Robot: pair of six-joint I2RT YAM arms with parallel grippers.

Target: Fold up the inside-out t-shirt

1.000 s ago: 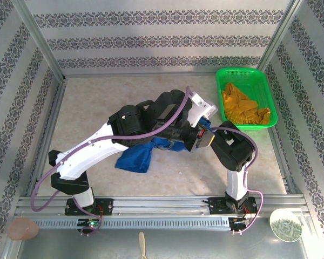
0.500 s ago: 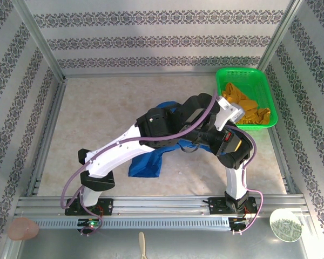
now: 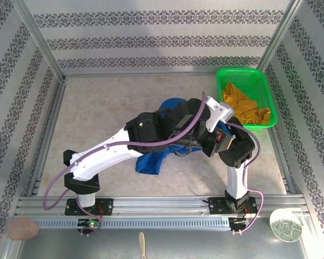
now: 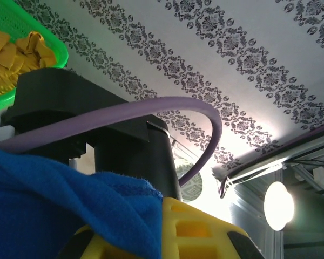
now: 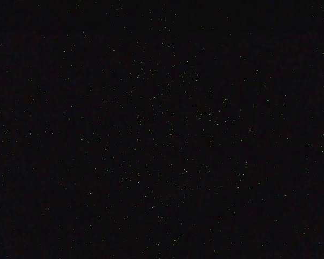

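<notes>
The inside-out t-shirt (image 3: 152, 162) is a crumpled royal-blue bundle at mid-table, mostly hidden under both arms, with a hump showing behind them (image 3: 171, 102). My left arm (image 3: 124, 148) reaches across it toward the right. In the left wrist view, blue cloth (image 4: 59, 205) is bunched against the yellow fingers of my left gripper (image 4: 156, 232), which is shut on it. My right arm (image 3: 236, 154) bends in from the right, its gripper end buried under the left arm and the shirt. The right wrist view is black.
A green basket (image 3: 243, 69) holding a mustard garment (image 3: 242, 108) stands at the back right, close to the left wrist. The basket (image 4: 55, 51) also shows in the left wrist view. Metal frame posts and patterned walls close in the table. A round patterned disc (image 3: 285, 224) lies beyond the near rail.
My left arm has swung to the right toward the basket, dragging the blue shirt with it. The hanging part of the shirt has shifted right. The right arm's base and elbow stay roughly in place.
</notes>
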